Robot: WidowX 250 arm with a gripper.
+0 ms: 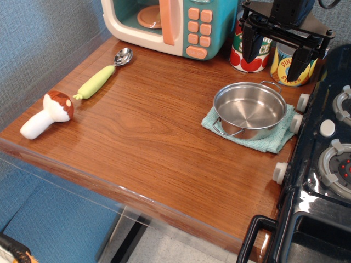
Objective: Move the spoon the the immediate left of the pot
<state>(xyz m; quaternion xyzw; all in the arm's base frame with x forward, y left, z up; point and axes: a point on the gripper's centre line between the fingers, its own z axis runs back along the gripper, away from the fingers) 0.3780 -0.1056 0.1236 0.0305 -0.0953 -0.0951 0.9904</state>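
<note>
The spoon [104, 74] lies on the wooden table at the back left, its silver bowl pointing toward the toy microwave and its yellow-green handle toward the front left. The steel pot [249, 109] sits upright and empty on a teal cloth [274, 139] at the right of the table. My gripper [274, 53] hangs above the back right, just behind the pot and in front of the cans. Its two black fingers are spread apart and hold nothing. It is far to the right of the spoon.
A toy mushroom [48, 113] lies near the left edge. A teal and cream toy microwave [170, 22] stands at the back. A tomato can [249, 52] and a pineapple can [288, 68] stand behind the pot. A black toy stove [323, 164] borders the right side.
</note>
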